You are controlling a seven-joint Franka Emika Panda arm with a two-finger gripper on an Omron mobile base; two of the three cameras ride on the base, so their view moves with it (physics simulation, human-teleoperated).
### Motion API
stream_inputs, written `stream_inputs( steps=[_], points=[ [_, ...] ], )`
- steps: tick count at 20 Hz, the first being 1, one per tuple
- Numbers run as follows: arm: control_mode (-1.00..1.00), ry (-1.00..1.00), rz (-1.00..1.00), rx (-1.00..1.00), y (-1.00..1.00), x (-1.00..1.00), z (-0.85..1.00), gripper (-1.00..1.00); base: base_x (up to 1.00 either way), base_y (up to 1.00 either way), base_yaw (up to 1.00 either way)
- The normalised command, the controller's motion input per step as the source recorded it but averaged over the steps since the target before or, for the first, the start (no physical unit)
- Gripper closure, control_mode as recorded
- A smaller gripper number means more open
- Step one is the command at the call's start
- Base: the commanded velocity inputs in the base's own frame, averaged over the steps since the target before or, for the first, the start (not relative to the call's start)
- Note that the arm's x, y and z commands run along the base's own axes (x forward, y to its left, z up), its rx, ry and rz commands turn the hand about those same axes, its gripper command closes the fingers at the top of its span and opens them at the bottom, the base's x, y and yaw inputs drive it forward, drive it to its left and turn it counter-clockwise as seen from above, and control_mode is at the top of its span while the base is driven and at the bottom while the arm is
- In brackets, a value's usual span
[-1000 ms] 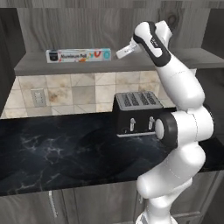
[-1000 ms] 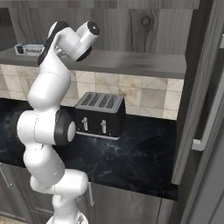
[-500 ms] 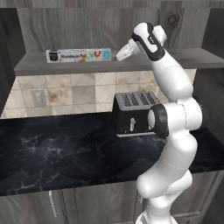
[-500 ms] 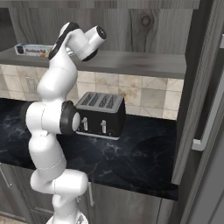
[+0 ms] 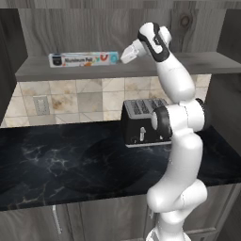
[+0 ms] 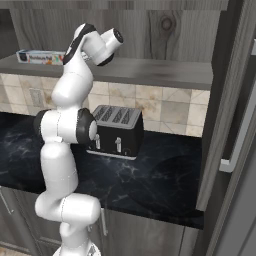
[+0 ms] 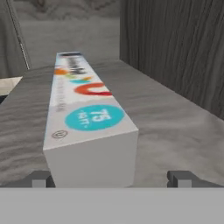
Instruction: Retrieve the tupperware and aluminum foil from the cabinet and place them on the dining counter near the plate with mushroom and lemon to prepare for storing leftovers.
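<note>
the aluminum foil box lies flat on the cabinet shelf, above the toaster on the dark counter. its long axis runs along the shelf, and its near end faces the tool, which sits just beside that end and in line with the box. in the hand view the box stretches straight away from the camera, its square end face between the two finger tips, which stand spread to either side without gripping it, so the tool is open and holds nothing. judging from this, the grasp turns on pushing forward along the box's length so the tips pass its narrow sides.
</note>
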Motion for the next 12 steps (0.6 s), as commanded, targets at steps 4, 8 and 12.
stream_inputs(
  steps=[4, 8, 12],
  points=[
    [-1.0, 0.0, 0.06, 0.0, 0.3, 0.11, 0.0, -1.0, 0.0, 0.0, 0.0],
    [-1.0, 0.0, 0.05, -0.03, 0.37, 0.04, 0.0, -1.0, 0.0, 0.0, 0.0],
    [-1.0, 0.0, 0.03, -0.03, 0.35, 0.0, -0.12, -1.0, 0.0, 0.0, 0.0]
  ],
)
